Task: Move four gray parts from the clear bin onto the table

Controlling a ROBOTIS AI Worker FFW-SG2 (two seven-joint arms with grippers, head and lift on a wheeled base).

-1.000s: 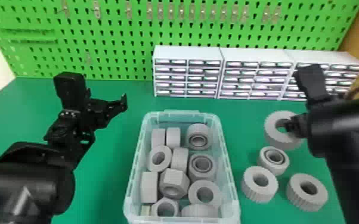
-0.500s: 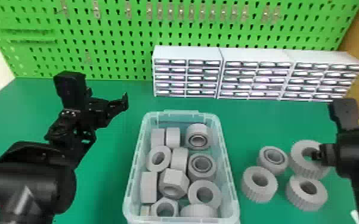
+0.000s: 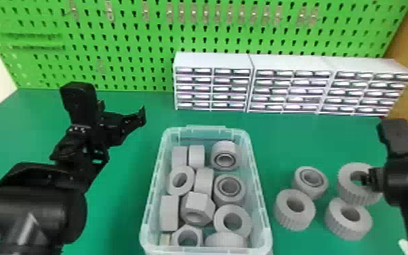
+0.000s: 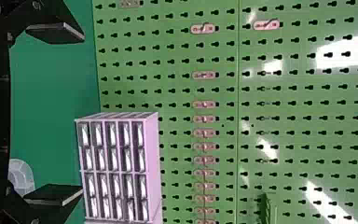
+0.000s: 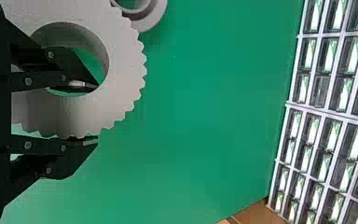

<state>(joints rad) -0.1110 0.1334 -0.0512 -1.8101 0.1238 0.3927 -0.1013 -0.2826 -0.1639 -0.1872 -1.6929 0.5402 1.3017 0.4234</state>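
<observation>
So the right gripper (image 3: 366,179) has hold of the big toothed ring (image 3: 345,190), the largest of the gray parts on the right side of the bench (image 3: 125,210). In the right wrist view one finger pokes into the hole and the other sits against the toothed rim, so the ring's wall is pinched between them. Can't tell if the ring is resting flat or a hair off the surface. Three more gray parts sit out there near it: a round part with an inner ring (image 3: 301,190) a bit to the left, a ridged ring (image 3: 294,222) closer to the robot, and another ridged ring (image 3: 349,230) right in front of the big one. All of that is to the right of the clear bin (image 3: 206,128), which has a good pile of gray stuff in it: a couple of hex nuts toward the near end, incl. a chunky one (image 3: 198,203) by the middle, a plain ring (image 3: 219,220) near the right wall, and two round ones with inner rings, one of them (image 3: 225,147) in the far right corner. The left gripper (image 3: 121,111) is empty with its fingers spread wide, hanging out left of the bin. Behind it all there's a row of little drawer cabinets (image 3: 213,61) up against a green pegboard (image 3: 128,37) with small metal hooks (image 3: 169,12) on it.
</observation>
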